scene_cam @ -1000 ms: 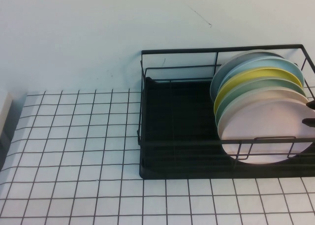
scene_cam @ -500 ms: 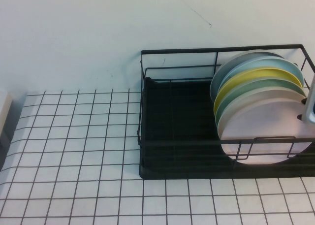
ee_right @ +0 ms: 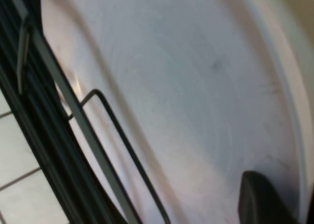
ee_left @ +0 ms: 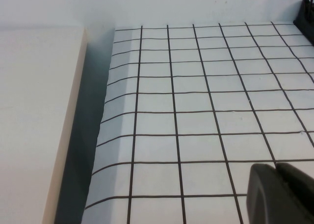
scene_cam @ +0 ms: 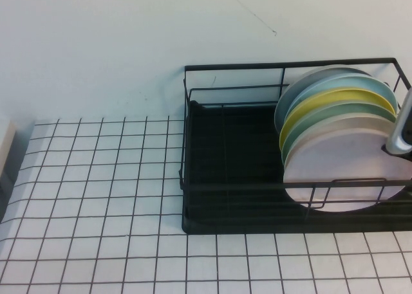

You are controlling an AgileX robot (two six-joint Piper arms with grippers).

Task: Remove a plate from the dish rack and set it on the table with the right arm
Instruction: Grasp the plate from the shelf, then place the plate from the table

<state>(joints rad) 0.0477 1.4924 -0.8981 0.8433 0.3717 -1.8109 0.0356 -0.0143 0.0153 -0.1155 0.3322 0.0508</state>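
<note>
The pale pink plate [scene_cam: 344,168] stands on edge at the front of a row of plates in the right end of the black wire dish rack [scene_cam: 257,67]. My right gripper [scene_cam: 394,146] is at the plate's right rim, at the picture's right edge. In the right wrist view the plate's face [ee_right: 171,87] fills the picture. One black finger [ee_right: 265,199] lies against the face, the other shows as a dark sliver behind the rim, and the gripper [ee_right: 299,204] is closed on the rim. My left gripper [ee_left: 275,185] is shut and empty, low over the gridded table [ee_left: 196,101].
Behind the pink plate stand a green plate [scene_cam: 322,123], a yellow one [scene_cam: 335,101], a blue one [scene_cam: 347,85] and a pale one [scene_cam: 309,82]. The rack's left half holds nothing. The table [scene_cam: 96,197] stretches left and in front. A cream block [ee_left: 34,111] borders its left edge.
My right gripper has come in over the plate's right rim and its grey body now shows. The pink plate sits a little higher in the rack. The left arm has not moved.
</note>
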